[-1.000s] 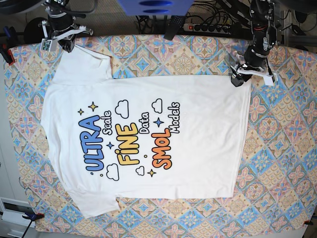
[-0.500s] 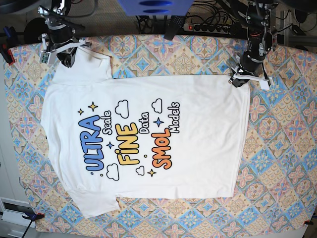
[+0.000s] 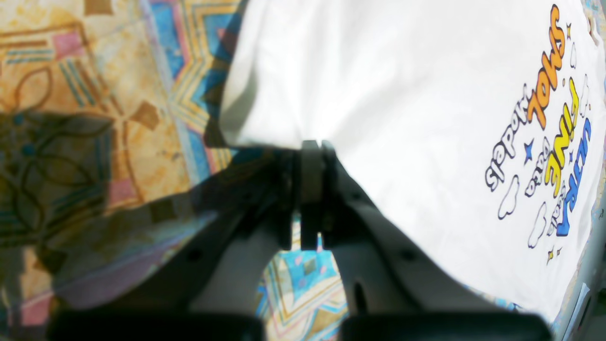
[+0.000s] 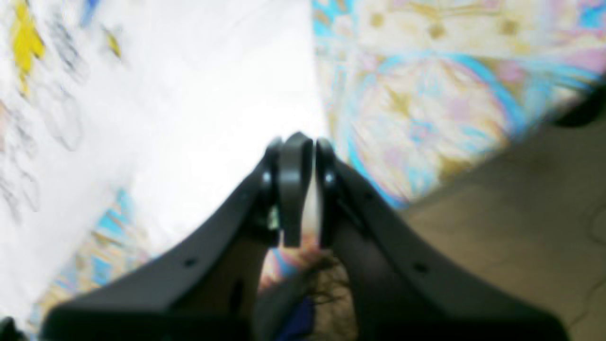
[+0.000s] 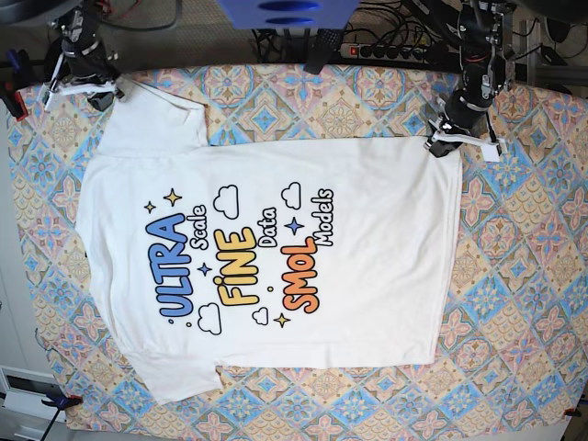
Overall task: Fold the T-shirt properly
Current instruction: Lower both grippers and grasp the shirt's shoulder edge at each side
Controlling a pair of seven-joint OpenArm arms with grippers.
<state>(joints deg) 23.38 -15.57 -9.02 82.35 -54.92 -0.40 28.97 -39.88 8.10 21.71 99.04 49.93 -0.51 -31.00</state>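
The white T-shirt (image 5: 386, 239) lies flat, print side up, on the patterned tablecloth (image 5: 514, 276), with its neck end to the left. My left gripper (image 5: 446, 144) is at the shirt's far right hem corner. In the left wrist view it (image 3: 311, 147) is shut on the hem edge of the shirt (image 3: 402, 94), which is slightly raised there. My right gripper (image 5: 84, 89) is at the far left sleeve. In the blurred right wrist view it (image 4: 303, 142) is slightly open and empty, above the edge of the shirt (image 4: 189, 94).
A power strip (image 5: 386, 50) and cables lie behind the table's far edge, with a blue object (image 5: 285, 14) at the top middle. The cloth's left edge has a clamp (image 5: 11, 96). Bare floor shows in the right wrist view (image 4: 521, 213).
My right gripper has moved left and slightly towards the table's corner, leaving the sleeve where it lay. My left gripper has stayed at the hem corner, shifting only slightly.
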